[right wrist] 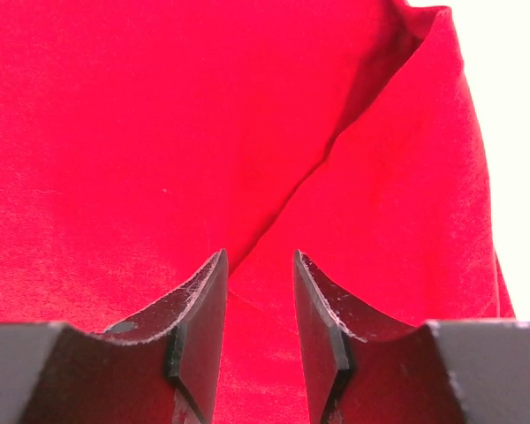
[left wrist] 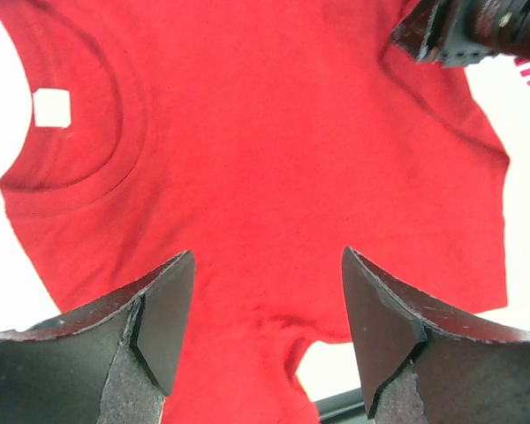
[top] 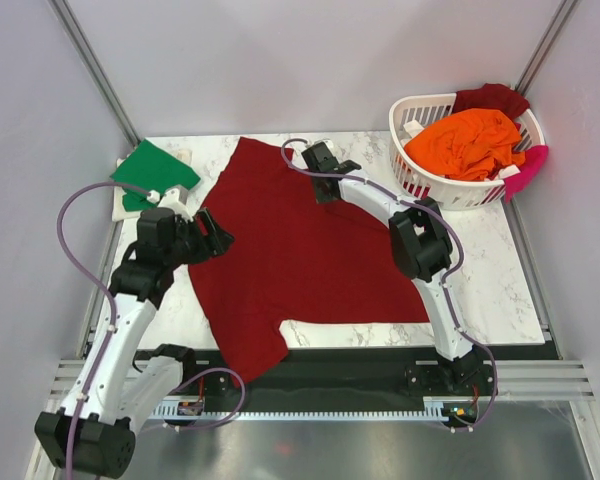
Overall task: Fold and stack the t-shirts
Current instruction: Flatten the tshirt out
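Arms [top: 130, 290] [top: 420, 245] reach inward, elbows bent, over dark red t-shirt [top: 300, 255].

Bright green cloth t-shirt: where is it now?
Top view: the green t-shirt lies at the table's far left corner, beside the dark red t-shirt, beyond the left gripper.

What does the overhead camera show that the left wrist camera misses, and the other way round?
Only overhead: the orange shirt in the white basket, and a green shirt at the far left. Only the left wrist: the white label inside the neckline. Both: the big dark red shirt spread out.
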Available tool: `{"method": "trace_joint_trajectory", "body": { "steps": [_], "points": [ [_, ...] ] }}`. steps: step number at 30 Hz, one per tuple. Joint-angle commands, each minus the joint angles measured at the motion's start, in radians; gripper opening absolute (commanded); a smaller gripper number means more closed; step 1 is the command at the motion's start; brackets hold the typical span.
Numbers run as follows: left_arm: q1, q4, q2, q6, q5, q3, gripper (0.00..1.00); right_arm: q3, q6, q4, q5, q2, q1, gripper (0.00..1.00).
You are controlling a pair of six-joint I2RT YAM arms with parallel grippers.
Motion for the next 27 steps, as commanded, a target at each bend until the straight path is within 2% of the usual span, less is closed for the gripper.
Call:
{"method": "trace_joint_trajectory", "body": {
  "steps": [1,8,17,27],
  "points": [
    [0.002,-0.104,-0.037,0.092,-0.068,-0.01,0.75,0.026,-0.005,-0.015,0.027,0.019,0.0,0.43],
    [0.002,-0.091,0.018,0.094,-0.066,-0.005,0.73,-0.036,0.01,-0.004,0.023,-0.003,0.002,0.43],
    [0.002,-0.091,0.015,0.091,-0.071,-0.01,0.73,-0.054,0.013,0.023,-0.017,0.001,0.005,0.42],
    [0.002,-0.09,0.018,0.091,-0.064,-0.01,0.73,-0.062,0.027,0.074,-0.045,-0.028,0.005,0.47]
  ]
}}
